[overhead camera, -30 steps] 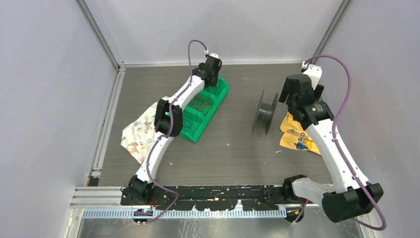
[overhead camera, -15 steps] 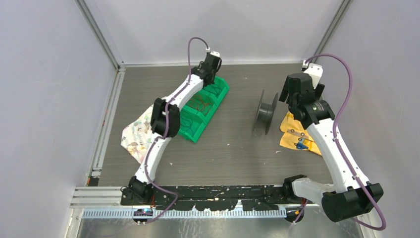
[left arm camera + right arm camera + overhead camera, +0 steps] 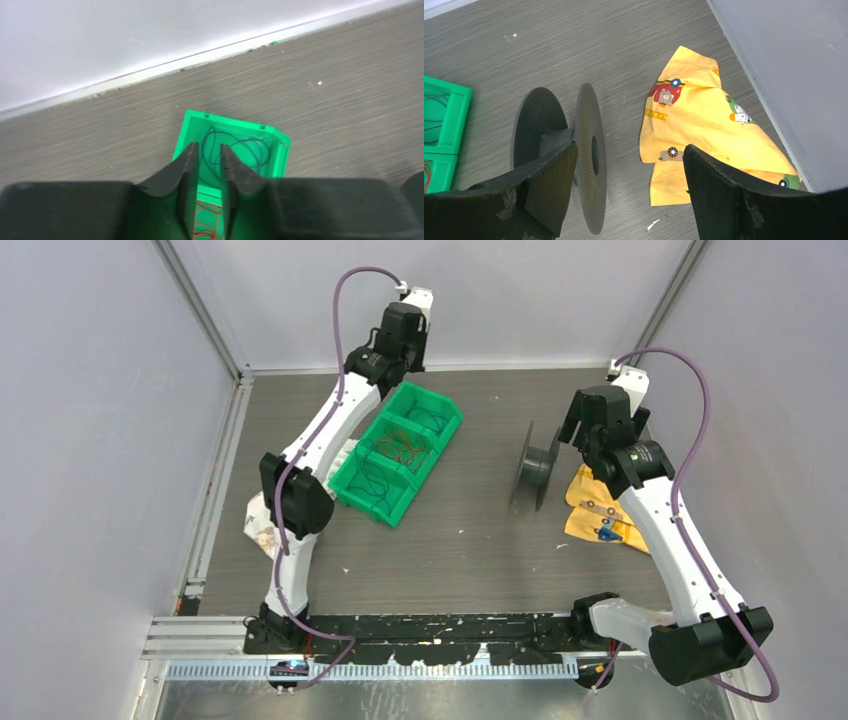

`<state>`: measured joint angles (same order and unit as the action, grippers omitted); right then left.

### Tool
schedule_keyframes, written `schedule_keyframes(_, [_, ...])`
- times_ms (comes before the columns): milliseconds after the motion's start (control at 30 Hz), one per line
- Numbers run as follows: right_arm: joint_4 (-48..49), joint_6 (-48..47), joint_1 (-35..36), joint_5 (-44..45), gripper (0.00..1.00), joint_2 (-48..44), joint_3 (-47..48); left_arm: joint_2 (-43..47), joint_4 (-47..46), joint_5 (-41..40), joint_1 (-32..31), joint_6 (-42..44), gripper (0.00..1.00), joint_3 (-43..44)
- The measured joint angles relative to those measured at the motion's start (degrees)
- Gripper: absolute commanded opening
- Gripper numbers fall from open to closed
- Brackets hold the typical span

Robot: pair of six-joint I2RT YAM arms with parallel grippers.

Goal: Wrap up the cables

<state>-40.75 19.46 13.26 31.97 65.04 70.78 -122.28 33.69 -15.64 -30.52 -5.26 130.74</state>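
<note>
From above, the cables (image 3: 405, 447) are seen coiled in the green bin (image 3: 425, 472), well apart from the spool (image 3: 537, 465). At the left wrist, the left gripper (image 3: 207, 150) is nearly clenched; whether on a wire cannot be told. At the right wrist, the right gripper (image 3: 629, 147) is spread wide, unloaded.

White arms (image 3: 668, 538), black joints (image 3: 299, 503), purple hoses (image 3: 336, 315)

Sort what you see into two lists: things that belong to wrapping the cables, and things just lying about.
For the job:
cables
green bin holding them
black spool, probably for winding them on

Lying about:
yellow printed cloth
pale patterned cloth left of the bin
</note>
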Motion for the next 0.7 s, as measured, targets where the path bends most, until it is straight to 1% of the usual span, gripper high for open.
schedule_keyframes(100, [0.0, 0.4, 0.0, -0.6, 0.82, 0.0, 0.0, -2.0, 1.6, -0.7, 0.0, 0.0, 0.63, 2.7])
schedule_keyframes(133, [0.0, 0.4, 0.0, -0.7, 0.82, 0.0, 0.0, -3.4, 2.1, -1.1, 0.0, 0.2, 0.68, 4.0])
schedule_keyframes(267, [-0.1, 0.4, 0.0, -1.0, 0.82, -0.2, 0.0, -11.6, 5.7, -2.9, 0.0, -0.1, 0.73, 9.3])
schedule_keyframes(333, [-0.2, 0.4, 0.0, -1.0, 0.82, -0.3, 0.0, -15.5, 7.4, -3.6, 0.0, -0.1, 0.74, 10.1])
schedule_keyframes(467, [-0.7, 0.4, 0.0, -1.0, 0.82, -0.9, 0.0, -20.9, 10.4, -4.0, 0.0, -0.1, 0.72, 10.0])
schedule_keyframes(700, [-1.4, 0.4, 0.0, -1.0, 0.82, -1.7, 0.0, -22.6, 11.0, -4.7, 0.0, 0.0, 0.7, 10.0])
